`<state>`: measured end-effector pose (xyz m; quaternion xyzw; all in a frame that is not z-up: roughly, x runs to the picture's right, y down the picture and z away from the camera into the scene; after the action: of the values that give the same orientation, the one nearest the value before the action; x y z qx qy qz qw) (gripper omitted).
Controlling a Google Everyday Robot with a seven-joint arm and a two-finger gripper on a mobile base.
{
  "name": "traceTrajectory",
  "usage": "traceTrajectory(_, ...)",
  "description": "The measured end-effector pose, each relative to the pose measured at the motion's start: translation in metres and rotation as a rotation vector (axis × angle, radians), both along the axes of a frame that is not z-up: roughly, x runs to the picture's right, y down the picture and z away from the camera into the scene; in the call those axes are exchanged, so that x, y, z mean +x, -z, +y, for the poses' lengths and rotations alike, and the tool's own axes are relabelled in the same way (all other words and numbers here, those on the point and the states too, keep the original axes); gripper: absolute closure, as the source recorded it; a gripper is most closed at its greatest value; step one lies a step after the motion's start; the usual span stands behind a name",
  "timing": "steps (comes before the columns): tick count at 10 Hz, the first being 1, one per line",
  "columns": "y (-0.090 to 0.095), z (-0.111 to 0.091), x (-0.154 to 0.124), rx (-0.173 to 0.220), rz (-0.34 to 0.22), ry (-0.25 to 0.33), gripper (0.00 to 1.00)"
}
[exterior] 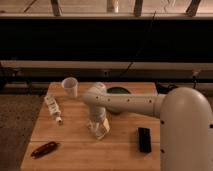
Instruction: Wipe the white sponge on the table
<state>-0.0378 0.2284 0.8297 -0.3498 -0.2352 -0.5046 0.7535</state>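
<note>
The light-brown wooden table (75, 135) fills the lower part of the camera view. My white arm reaches in from the right and bends down over the table's middle. My gripper (99, 127) points down at the tabletop, a little left of centre. A whitish block at its tip, which looks like the white sponge (103, 133), rests against the wood. The gripper covers most of it, so its outline is hard to tell apart from the gripper.
A white cup (70, 86) stands at the back left. A white bottle (52, 108) lies on its side at the left. A green bowl (120, 94) sits behind my arm. A black object (144, 139) lies front right, a reddish-brown one (44, 149) front left.
</note>
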Motion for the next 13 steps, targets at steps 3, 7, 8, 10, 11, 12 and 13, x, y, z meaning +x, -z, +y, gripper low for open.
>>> traceTrajectory(3, 0.005, 0.005, 0.010, -0.010, 0.026, -0.006, 1.00)
traceTrajectory(7, 0.012, 0.014, 0.022, -0.026, 0.044, -0.014, 1.00)
traceTrajectory(8, 0.016, 0.016, 0.025, -0.029, 0.047, -0.018, 1.00)
traceTrajectory(10, 0.023, 0.022, 0.027, -0.035, 0.046, -0.019, 1.00)
traceTrajectory(11, 0.026, 0.024, 0.027, -0.038, 0.043, -0.020, 1.00)
traceTrajectory(12, 0.032, 0.028, 0.027, -0.041, 0.038, -0.022, 1.00)
traceTrajectory(13, 0.035, 0.031, 0.027, -0.043, 0.035, -0.022, 1.00)
